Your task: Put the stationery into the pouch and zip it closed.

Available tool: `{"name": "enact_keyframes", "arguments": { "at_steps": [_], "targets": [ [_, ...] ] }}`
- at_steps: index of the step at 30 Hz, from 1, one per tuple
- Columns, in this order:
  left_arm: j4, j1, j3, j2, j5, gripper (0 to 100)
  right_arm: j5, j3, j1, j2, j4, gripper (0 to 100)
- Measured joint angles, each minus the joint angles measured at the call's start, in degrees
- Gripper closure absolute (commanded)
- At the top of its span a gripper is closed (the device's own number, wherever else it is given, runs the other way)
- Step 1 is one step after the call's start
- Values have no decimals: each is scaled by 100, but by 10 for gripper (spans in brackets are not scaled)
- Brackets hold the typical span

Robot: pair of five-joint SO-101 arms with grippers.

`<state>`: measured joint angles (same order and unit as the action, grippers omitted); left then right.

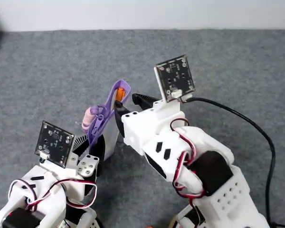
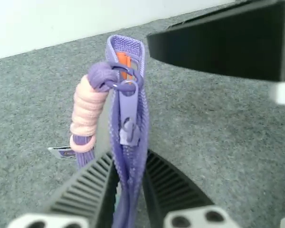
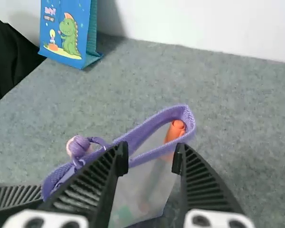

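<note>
Clear plastic pouch [image 3: 149, 183], rough matt carpet [image 3: 228, 95]

Pouch [image 1: 106, 102] base is out of sight; orange item [image 3: 174, 130] shows only its tip, other contents a blur.

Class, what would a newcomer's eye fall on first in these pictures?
A purple-edged pouch stands on edge, clamped at its zip by the left gripper, the right gripper at its other end. A pink coil hangs by the zip pull; an orange tip shows inside its top.

Left end effector [image 2: 128, 183] clamped (right end effector [image 3: 149, 156] parted).
</note>
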<state>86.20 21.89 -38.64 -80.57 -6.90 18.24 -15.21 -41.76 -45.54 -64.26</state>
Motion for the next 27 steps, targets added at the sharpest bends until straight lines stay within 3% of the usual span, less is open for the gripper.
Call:
{"name": "enact_keyframes", "arguments": {
  "at_steps": [13,27],
  "targets": [
    [0,0,0,0,0,989,0,-9,0,79,0,849],
    [0,0,0,0,-18,989,0,484,-949,273,0,849]
  ]
}}
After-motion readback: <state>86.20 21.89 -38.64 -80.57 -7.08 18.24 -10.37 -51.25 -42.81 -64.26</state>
